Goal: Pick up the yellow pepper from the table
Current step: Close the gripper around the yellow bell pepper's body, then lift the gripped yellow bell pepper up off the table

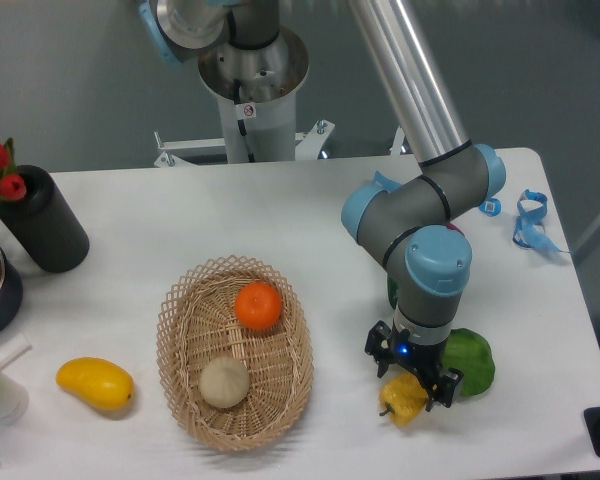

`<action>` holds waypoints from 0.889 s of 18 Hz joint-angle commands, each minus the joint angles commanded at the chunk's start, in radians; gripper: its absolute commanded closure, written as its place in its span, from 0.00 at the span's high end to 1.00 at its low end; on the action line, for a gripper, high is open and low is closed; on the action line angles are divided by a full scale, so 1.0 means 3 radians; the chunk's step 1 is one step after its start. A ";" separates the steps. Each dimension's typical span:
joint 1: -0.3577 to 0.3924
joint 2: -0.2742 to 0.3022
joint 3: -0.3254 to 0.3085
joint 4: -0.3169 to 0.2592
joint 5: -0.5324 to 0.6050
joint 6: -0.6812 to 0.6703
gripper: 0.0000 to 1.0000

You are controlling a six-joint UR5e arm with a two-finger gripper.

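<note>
White table [180,210]: pepper [404,397] lower right, long axis diagonal, stem toward lower left; gripper [414,376] straddled it, grasp unclear.

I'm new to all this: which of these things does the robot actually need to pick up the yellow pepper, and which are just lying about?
Needed:
yellow pepper
end effector
table

Just lying about:
green vegetable
basket
orange
yellow mango-like fruit
black vase
blue strap
</note>
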 joint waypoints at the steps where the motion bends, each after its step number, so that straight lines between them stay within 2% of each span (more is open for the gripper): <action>1: 0.0000 0.0005 0.0000 0.0000 0.0000 -0.0005 0.55; 2: 0.0000 0.0010 0.0000 -0.0005 0.0005 -0.0015 0.47; 4: 0.0000 0.0020 0.0005 -0.0005 0.0005 -0.0021 0.40; 10: 0.0005 0.0158 0.0107 -0.0005 -0.0010 -0.0143 0.36; 12: -0.0035 0.0281 0.0219 -0.0005 -0.0056 -0.0388 0.36; 16: -0.0092 0.0531 0.0256 0.0000 -0.0301 -0.0725 0.36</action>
